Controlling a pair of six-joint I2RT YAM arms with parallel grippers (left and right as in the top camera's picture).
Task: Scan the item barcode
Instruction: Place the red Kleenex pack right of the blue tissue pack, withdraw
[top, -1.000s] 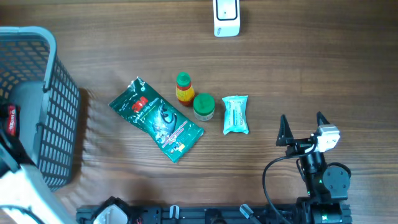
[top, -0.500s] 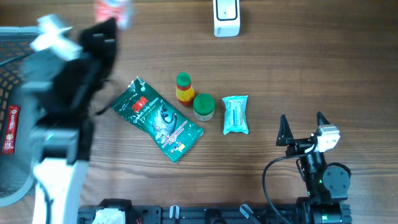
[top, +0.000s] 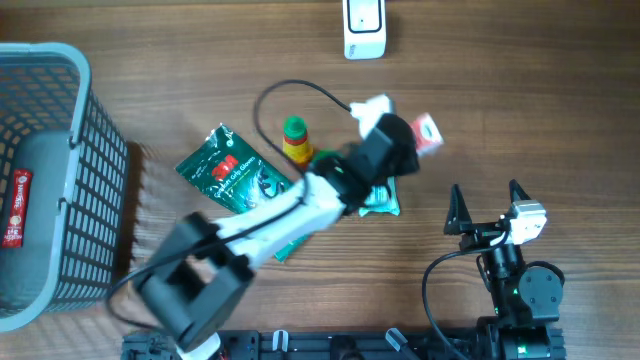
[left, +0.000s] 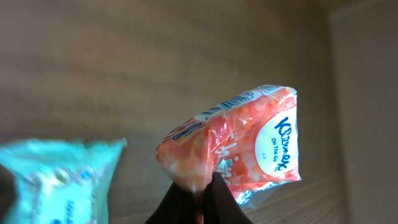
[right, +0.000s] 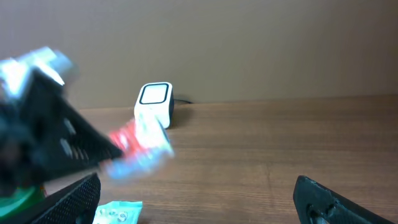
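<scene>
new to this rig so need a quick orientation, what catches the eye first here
The left gripper, stretched across the middle of the table, pinches an orange Kleenex pack by one edge in the air. The white scanner stands at the far edge, a grey basket at the left, and the right gripper sits open at the front right.

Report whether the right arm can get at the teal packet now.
Probably not cleanly. The left arm, holding a Kleenex pack, hangs across about half of the teal packet. Only about the lower half shows, on the side facing the right arm, whose jaws stand open.
</scene>
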